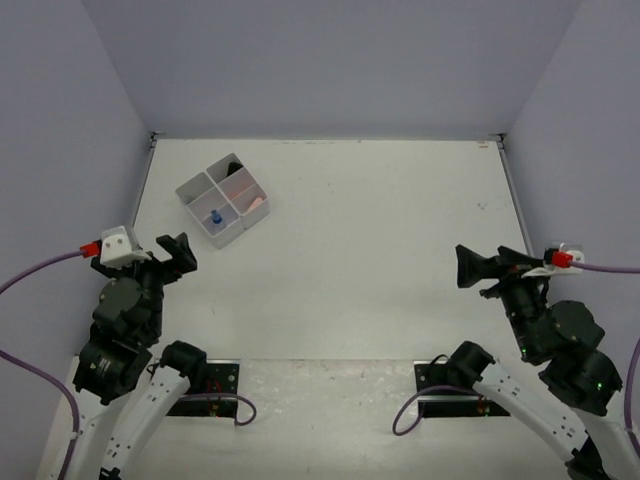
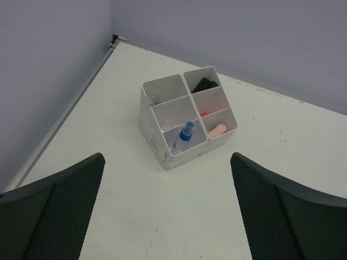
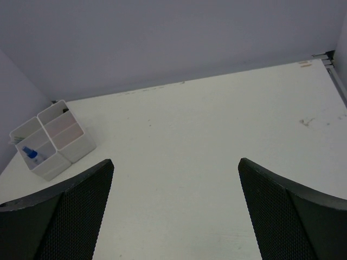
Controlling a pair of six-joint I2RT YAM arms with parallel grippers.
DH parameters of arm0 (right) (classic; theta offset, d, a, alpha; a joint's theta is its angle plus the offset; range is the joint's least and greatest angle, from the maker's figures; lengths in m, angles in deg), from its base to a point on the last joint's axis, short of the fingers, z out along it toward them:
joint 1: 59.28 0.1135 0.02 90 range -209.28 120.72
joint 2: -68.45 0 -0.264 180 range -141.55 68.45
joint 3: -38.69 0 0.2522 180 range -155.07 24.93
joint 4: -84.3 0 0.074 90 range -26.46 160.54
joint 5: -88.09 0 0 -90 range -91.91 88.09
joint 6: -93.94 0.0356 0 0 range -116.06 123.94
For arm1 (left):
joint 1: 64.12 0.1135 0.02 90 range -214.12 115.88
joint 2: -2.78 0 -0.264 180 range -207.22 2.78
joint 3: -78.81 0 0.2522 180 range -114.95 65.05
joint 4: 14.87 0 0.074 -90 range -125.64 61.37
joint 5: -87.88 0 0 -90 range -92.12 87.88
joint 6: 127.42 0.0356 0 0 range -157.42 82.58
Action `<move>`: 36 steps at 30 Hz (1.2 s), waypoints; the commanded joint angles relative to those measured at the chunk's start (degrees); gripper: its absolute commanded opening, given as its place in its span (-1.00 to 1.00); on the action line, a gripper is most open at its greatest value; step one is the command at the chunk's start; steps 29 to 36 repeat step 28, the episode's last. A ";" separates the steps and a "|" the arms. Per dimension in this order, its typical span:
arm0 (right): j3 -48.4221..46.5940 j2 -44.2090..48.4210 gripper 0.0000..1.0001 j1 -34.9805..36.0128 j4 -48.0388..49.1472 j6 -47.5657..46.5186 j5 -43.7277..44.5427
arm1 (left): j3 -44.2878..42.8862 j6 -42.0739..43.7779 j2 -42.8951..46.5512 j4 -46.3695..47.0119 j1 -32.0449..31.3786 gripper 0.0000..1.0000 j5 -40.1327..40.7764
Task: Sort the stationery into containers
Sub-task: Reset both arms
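The white six-compartment container (image 1: 183, 194) stands at the far left of the table. In the left wrist view the container (image 2: 154, 135) holds a blue-capped bottle (image 2: 185, 135) in its near compartment, a peach highlighter (image 2: 218, 129) and an orange item (image 2: 203, 114) on the right, and a black item (image 2: 205, 85) at the back. My left gripper (image 1: 176, 247) hangs open just short of the container, with nothing between its fingers (image 2: 65, 200). My right gripper (image 1: 463, 266) is open and empty over bare table at the right, far from the container (image 3: 76, 149).
Grey walls close in the table on the left, back and right. A raised strip (image 2: 65, 108) runs along the left edge beside the container. Both arm bases (image 1: 200, 380) sit at the near edge.
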 commanded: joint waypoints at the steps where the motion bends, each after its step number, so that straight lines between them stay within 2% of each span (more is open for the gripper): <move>1: 2.94 6.94 0.98 0.05 -4.42 0.23 5.04 | -0.08 3.93 4.95 -0.69 0.12 1.00 -4.70; 6: 2.94 11.52 0.97 0.05 -4.61 1.32 4.82 | -0.23 3.47 7.93 -0.93 0.12 1.00 -5.35; 20: 3.62 4.10 0.98 0.04 -5.54 3.48 7.48 | 0.85 3.30 7.01 -0.40 0.12 1.00 -5.27; 36: 4.82 2.93 0.97 0.05 -4.86 4.43 9.21 | 0.93 3.30 7.10 -0.40 0.12 1.00 -5.27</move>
